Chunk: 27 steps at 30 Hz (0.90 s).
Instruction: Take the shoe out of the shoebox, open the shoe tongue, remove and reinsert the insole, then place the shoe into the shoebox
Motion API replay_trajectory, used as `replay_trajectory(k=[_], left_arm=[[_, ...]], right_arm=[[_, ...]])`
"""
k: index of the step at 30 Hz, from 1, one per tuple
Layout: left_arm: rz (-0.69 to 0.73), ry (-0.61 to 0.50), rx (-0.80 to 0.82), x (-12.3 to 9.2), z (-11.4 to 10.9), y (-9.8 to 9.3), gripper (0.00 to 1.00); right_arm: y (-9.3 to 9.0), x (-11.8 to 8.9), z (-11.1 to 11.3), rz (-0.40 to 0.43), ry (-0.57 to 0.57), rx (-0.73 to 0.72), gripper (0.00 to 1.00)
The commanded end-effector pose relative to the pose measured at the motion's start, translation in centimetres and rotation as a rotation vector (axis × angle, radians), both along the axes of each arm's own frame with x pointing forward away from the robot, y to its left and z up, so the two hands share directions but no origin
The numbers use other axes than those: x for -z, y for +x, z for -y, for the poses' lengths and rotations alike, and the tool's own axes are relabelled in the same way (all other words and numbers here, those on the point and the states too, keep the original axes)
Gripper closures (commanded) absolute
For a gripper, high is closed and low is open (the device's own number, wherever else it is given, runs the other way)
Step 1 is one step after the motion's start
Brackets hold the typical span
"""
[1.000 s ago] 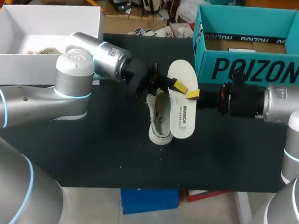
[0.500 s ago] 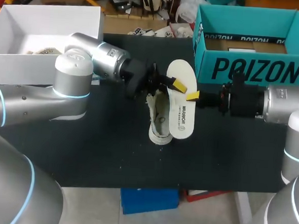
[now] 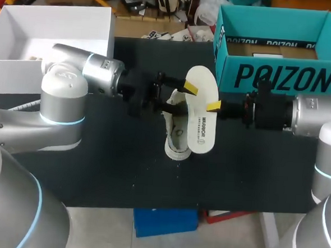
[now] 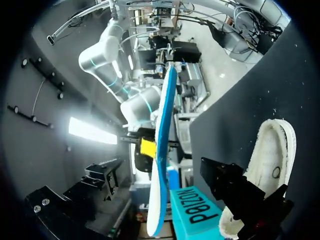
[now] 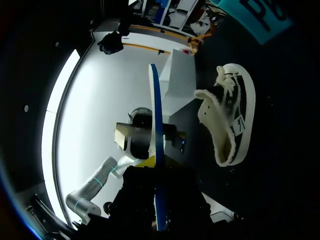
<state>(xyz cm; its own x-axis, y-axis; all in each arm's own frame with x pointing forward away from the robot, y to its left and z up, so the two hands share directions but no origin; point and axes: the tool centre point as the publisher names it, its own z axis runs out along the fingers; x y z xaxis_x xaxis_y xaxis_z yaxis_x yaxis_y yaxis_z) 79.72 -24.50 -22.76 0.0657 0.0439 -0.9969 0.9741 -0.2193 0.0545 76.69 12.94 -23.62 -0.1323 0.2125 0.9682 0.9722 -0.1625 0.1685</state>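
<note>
The left gripper point(image 3: 181, 93) is drawing back toward its own side and is now sitting at the edge of the insole point(image 3: 200, 118). The insole, the shoe point(image 3: 176, 137) and the right gripper point(image 3: 214, 107) are staying where they were.

The right gripper's fingers are clamping the insole by one long edge and holding it upright in the air, just beside the shoe. The shoe is resting on the dark surface point(image 3: 95, 164), out of the shoebox point(image 3: 275, 74), with its opening facing the left gripper. The left gripper is almost fully open and still opening.

The insole is hanging from a single edge grip, so I judge it could swing or slip out as it is being turned toward the opening. Nothing is visibly pinning the shoe, so an insole catching on the collar or tongue would likely push the shoe along or tip it rather than slide in.

The left gripper is sitting close to the shoe's opening and is partly crowding the way in. The shoebox is standing just behind the right gripper, and a white box point(image 3: 48, 21) is sitting at the far left corner.
</note>
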Motion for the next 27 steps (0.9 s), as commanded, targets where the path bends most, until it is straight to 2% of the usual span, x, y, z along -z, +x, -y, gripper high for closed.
replay_trajectory(k=[1,7,8,10,12,13,17,27], left_arm=[[-0.009,-0.007,-0.301,-0.2,-1.4,-4.1,0.00],[-0.045,-0.047,-0.411,0.3,-1.8,-5.2,0.00],[-0.044,-0.048,-0.423,0.4,-1.8,-5.3,0.07],[-0.034,-0.045,-0.445,0.6,-1.7,-5.6,0.15],[-0.013,-0.046,-0.467,0.7,-1.7,-5.7,0.45],[-0.015,-0.044,-0.482,0.8,-1.6,-5.6,0.51],[-0.002,-0.052,-0.540,0.7,-1.4,-5.0,0.56],[0.034,-0.073,-0.590,0.1,-0.6,-2.6,0.53]], right_arm=[[-0.1,0.0,-0.2,0.001,-0.006,0.008,1.00],[-0.3,0.0,-0.1,0.003,-0.013,0.016,1.00],[-0.4,0.0,-0.1,0.003,-0.013,0.017,1.00],[-0.4,0.0,-0.1,0.003,-0.013,0.019,1.00],[-0.4,0.0,-0.1,0.004,-0.013,0.020,1.00],[-0.4,0.0,-0.1,0.005,-0.013,0.021,1.00],[-0.4,-0.1,-0.1,0.007,-0.012,0.021,1.00],[-0.5,-0.1,0.0,0.008,-0.006,0.023,1.00]])
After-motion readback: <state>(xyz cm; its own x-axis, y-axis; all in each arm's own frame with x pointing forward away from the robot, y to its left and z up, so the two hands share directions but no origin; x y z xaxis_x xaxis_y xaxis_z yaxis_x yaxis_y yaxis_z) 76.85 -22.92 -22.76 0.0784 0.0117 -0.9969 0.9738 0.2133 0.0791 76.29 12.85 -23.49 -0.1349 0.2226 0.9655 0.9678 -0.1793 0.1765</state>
